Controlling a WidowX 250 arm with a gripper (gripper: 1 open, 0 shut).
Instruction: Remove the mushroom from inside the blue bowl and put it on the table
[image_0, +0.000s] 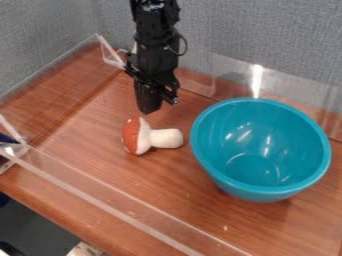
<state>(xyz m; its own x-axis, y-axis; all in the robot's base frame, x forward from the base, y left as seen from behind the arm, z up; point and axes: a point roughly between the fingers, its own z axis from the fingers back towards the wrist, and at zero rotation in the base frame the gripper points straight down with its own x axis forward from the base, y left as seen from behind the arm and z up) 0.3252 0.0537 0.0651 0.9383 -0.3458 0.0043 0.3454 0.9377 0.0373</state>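
The mushroom (144, 137) lies on its side on the table (80, 110), reddish cap to the left and cream stem pointing toward the blue bowl (261, 148). The bowl stands just right of it and holds nothing. My gripper (151, 102) hangs above and slightly behind the mushroom, its fingers pressed together with nothing between them. A clear gap separates the fingertips from the cap.
A clear acrylic wall (94, 195) runs along the table's front edge and another panel (254, 80) stands behind the bowl. A grey backdrop rises behind the arm. Bare wood lies left of the mushroom.
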